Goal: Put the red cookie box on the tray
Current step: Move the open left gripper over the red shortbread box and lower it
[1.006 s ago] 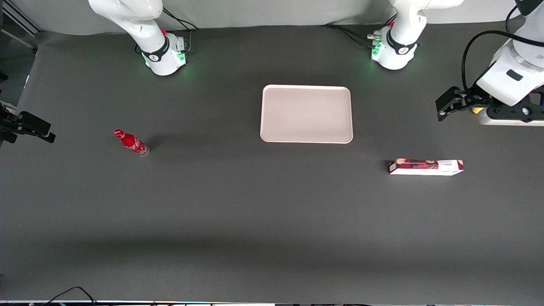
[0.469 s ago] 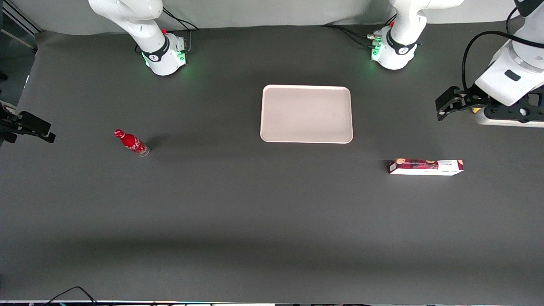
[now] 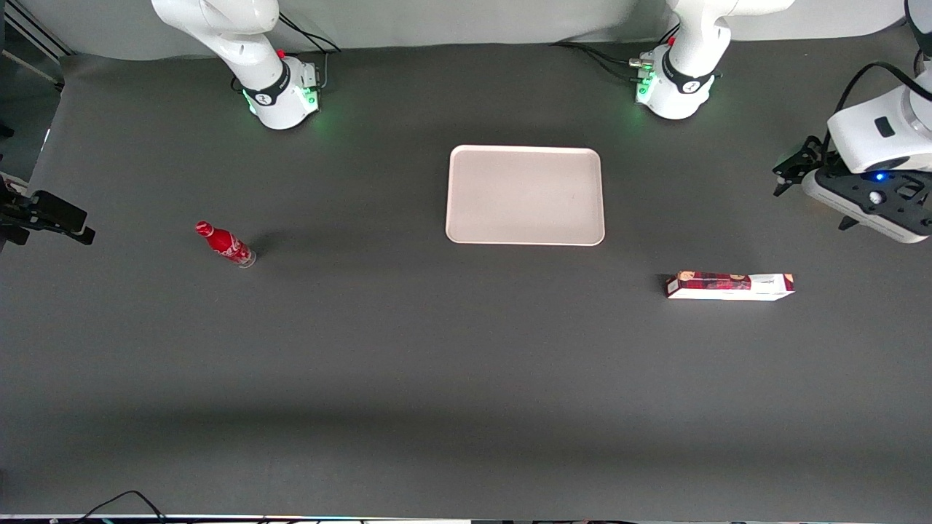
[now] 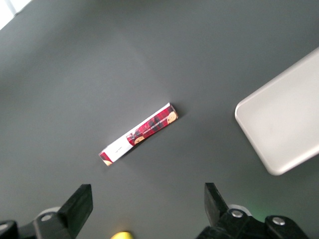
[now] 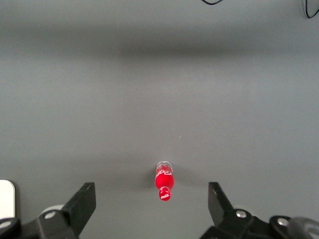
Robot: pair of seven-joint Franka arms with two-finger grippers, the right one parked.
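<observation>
On the table (image 3: 408,349) lie three loose things: one cookie box (image 3: 729,286), one tray (image 3: 524,194) and one red bottle (image 3: 225,244). One gripper (image 4: 148,204) is at work, raised above the table at the working arm's end, its two fingers (image 4: 79,201) spread wide with nothing between them. Two arm bases (image 3: 673,84) with green lights stand farthest from the front camera.
</observation>
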